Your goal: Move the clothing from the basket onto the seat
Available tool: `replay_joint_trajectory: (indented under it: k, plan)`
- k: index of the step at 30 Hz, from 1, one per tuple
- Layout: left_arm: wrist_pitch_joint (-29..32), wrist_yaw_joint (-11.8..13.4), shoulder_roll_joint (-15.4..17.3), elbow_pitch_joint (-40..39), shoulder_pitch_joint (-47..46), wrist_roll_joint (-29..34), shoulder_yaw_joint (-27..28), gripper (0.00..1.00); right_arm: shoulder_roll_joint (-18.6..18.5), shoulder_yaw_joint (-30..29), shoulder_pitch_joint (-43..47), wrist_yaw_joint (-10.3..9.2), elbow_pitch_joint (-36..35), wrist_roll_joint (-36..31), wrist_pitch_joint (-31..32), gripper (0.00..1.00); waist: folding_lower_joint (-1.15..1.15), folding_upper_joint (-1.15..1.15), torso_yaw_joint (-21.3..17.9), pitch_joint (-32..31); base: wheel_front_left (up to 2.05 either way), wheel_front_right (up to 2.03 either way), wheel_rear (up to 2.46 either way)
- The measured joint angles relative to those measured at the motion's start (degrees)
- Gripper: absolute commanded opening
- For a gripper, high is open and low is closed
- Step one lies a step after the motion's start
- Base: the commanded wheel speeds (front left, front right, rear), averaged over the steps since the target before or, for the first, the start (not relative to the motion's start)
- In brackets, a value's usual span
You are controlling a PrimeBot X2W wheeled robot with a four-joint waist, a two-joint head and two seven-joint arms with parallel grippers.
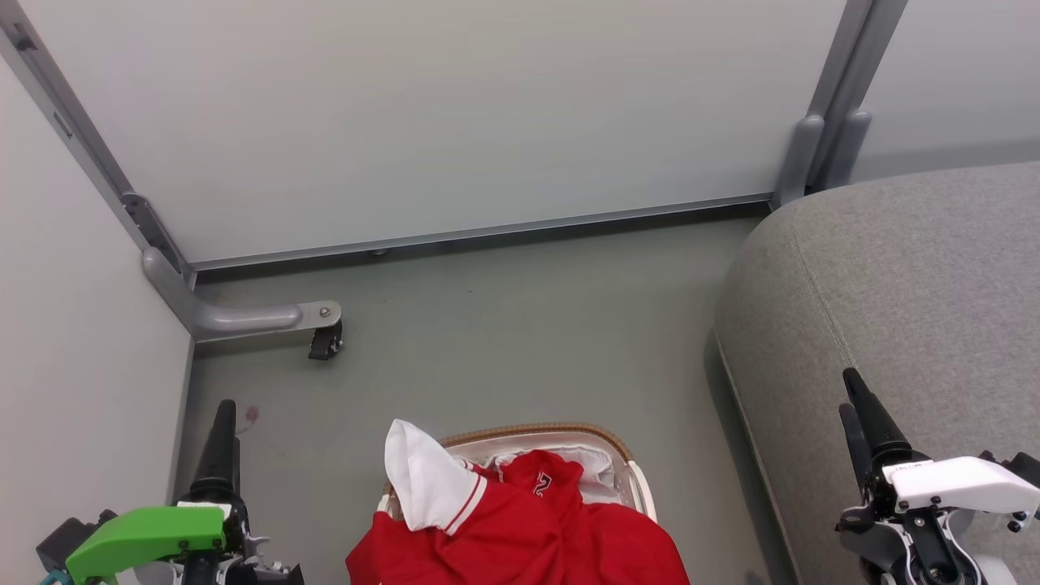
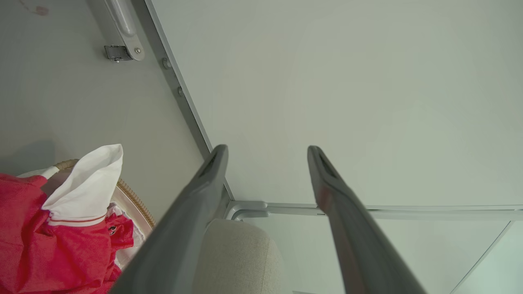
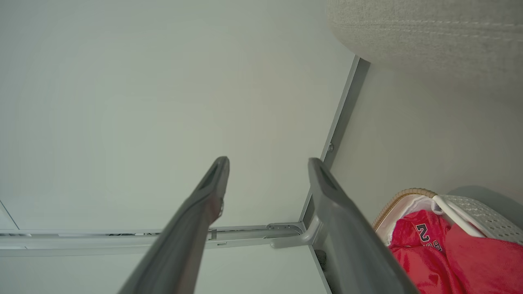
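Red clothing [image 1: 520, 528] lies heaped in the basket [image 1: 536, 428], near and central, with the grey seat [image 1: 910, 284] to its right. The left gripper [image 2: 265, 149] and right gripper [image 3: 267, 161] both gape wide, holding nothing. The first pick looks not yet begun: reach down and pinch a fold

place: staged lab bay | evidence: pale partition panels [image 1: 455, 114], caster foot [image 1: 325, 342], grey floor [image 1: 528, 325], grey seat [image 1: 910, 284]

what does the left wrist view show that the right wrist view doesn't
Left wrist: a white sleeve sticking up from the clothing, and a pink floor mark. Right wrist: the perforated wall of the basket. Both: red clothing, the basket's woven rim, the grey seat, pale panels, and an open hand: left hand in one, right hand in the other.
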Motion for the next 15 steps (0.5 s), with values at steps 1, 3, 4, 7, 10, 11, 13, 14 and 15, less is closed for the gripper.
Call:
replay_joint_trajectory:
  k: [1,3,4,7,10,11,13,14,15]
  plan:
    - [-0.2,0.0,0.0,0.0,0.0,1.2,0.0,1.00,0.0,0.0,0.0,0.00,0.0,-1.0,-0.3,1.00,0.00,0.00,0.0,0.0,0.00,0.00,0.00]
    - [-0.7,0.0,0.0,0.1,0.0,4.3,0.0,1.00,-0.1,0.1,-0.1,0.00,-0.1,-3.7,-0.8,1.00,0.00,0.00,0.0,0.1,0.00,0.00,0.00]
    - [-1.0,0.0,0.0,0.2,0.0,6.0,-0.1,1.00,-0.1,0.1,-0.1,0.00,-0.1,-5.0,-1.0,1.00,0.00,0.00,0.0,0.1,0.00,0.00,0.00]
    - [-1.7,0.1,0.0,0.4,-0.1,10.2,-0.4,1.00,-0.3,0.5,-0.4,0.00,-0.2,-8.7,-1.8,1.00,0.00,0.00,0.0,0.1,0.00,0.00,0.00]
    - [-2.5,0.2,0.0,0.8,-0.4,14.2,-1.1,1.00,-0.7,1.2,-0.9,0.00,-0.3,-12.3,-2.5,1.00,0.00,0.00,0.0,0.2,0.00,0.00,0.00]
    - [-2.7,0.3,0.0,1.0,-0.6,15.6,-1.3,1.00,-0.9,1.5,-1.1,0.00,-0.3,-13.6,-2.8,1.00,0.00,0.00,0.0,0.2,0.00,0.00,0.00]
    - [-3.2,0.3,0.1,1.2,-0.8,17.9,-1.9,1.00,-1.1,1.9,-1.3,0.00,-0.3,-15.6,-3.3,1.00,0.00,0.00,0.0,0.2,0.00,0.00,0.00]
    - [-3.5,0.4,0.2,1.4,-0.9,19.1,-2.1,1.00,-1.2,2.1,-1.4,0.00,-0.2,-16.7,-3.4,1.00,0.00,0.00,0.0,0.2,0.00,0.00,0.00]
    - [-3.7,0.4,0.2,1.5,-1.1,20.2,-2.2,1.00,-1.2,2.3,-1.5,0.00,-0.2,-17.5,-3.7,1.00,0.00,0.00,0.0,0.2,0.00,0.00,0.00]
